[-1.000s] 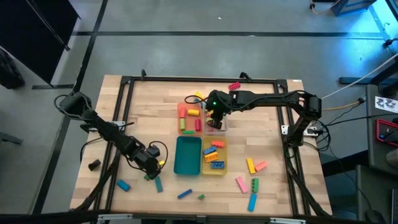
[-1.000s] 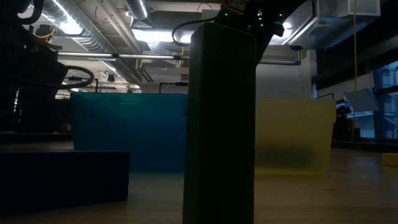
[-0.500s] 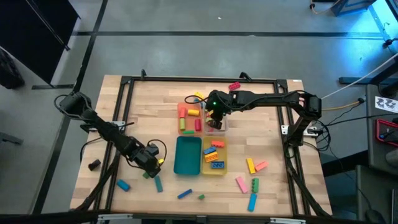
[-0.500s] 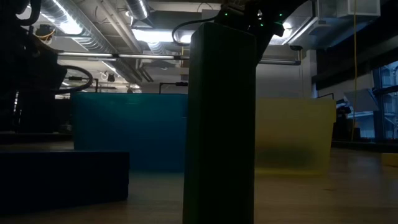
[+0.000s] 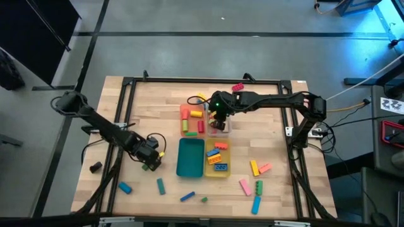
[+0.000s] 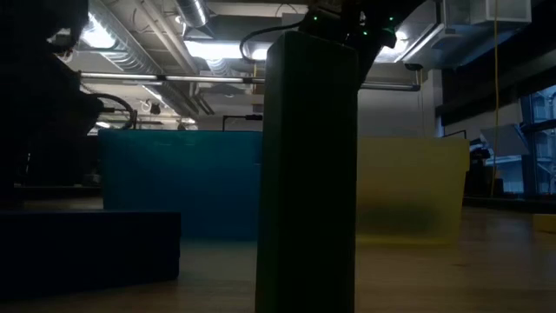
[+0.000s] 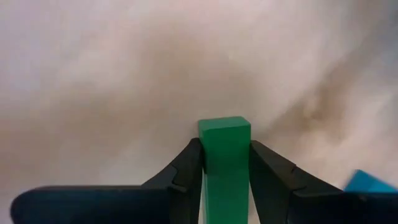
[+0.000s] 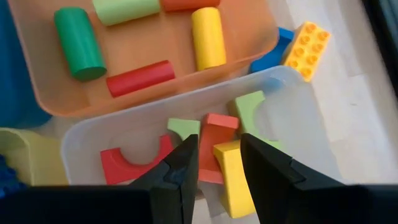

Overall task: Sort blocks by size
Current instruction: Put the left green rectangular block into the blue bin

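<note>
My left gripper (image 5: 149,160) stands over the table's left part, left of the teal tray (image 5: 190,157), shut on a green block (image 7: 224,134). My right gripper (image 5: 218,117) hangs over the clear tray (image 8: 93,146), its fingers (image 8: 184,167) apart with nothing between them. Curved red, green and yellow blocks (image 8: 214,140) lie in that tray. Round bars lie in the orange tray (image 5: 185,107), and studded bricks in the yellow tray (image 5: 225,149). Loose blocks lie along the near edge, such as a blue one (image 5: 125,187) and a pink one (image 5: 244,186). My left gripper pinches the green block's two opposite long sides (image 7: 206,163) between its two fingers. The fingers point steeply down and lie along the block. The block's free end (image 7: 224,127) sticks out past the fingertips toward the table. Whether that end touches the wood, I cannot tell.
A red brick (image 5: 238,87) lies at the far edge. A teal bar (image 5: 161,186) lies just near of the left gripper. In the low view a dark green block (image 6: 308,174) stands close in front of the trays. Bare wood lies to the left of the trays.
My left gripper has gone a little toward the table's far edge, away from the teal bar, and the green block has gone along with it.
</note>
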Robot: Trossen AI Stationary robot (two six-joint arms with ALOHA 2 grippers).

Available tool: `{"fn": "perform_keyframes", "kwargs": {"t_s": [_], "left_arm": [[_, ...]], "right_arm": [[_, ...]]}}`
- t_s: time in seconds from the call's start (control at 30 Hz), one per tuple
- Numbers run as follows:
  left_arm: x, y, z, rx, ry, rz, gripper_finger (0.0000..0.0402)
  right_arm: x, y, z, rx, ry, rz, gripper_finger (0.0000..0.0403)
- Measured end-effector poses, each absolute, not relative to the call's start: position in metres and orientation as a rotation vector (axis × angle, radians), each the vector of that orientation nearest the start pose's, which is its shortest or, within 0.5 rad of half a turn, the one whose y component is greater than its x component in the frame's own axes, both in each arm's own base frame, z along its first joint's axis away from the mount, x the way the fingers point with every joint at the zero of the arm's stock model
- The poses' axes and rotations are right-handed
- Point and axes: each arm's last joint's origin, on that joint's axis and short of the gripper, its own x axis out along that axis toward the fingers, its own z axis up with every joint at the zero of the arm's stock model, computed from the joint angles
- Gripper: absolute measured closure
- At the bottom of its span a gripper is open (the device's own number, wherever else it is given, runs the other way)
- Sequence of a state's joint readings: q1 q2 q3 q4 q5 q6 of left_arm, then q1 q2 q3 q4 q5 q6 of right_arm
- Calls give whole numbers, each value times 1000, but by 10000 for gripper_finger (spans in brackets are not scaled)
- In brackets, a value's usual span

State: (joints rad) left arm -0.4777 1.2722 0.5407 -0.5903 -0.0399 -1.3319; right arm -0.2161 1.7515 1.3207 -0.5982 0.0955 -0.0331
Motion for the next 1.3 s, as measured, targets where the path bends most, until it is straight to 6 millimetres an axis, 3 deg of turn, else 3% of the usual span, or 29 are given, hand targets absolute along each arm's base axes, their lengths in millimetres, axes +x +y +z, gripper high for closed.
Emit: {"fn": "perform_keyframes", "kwargs": {"t_s": [0.2, 0.43, 0.6, 0.8, 1.07, 1.3], "left_arm": [[166, -67, 159, -780, 1228, 488, 310], [171, -48, 182, -802, 1056, 366, 310], [188, -39, 201, -789, 792, 257, 310], [214, -35, 215, -645, 535, 135, 309], [243, -40, 197, -481, 495, 68, 305], [255, -42, 182, -328, 503, 31, 263]], "right_arm": [[357, -83, 244, 8, 1040, -304, 281], [356, -83, 256, -1, 1070, -319, 281], [356, -81, 257, 20, 1079, -284, 281], [357, -71, 257, 92, 1081, -146, 281], [363, -22, 257, 52, 1080, 22, 281], [364, 40, 258, -39, 1061, 176, 281]]}}
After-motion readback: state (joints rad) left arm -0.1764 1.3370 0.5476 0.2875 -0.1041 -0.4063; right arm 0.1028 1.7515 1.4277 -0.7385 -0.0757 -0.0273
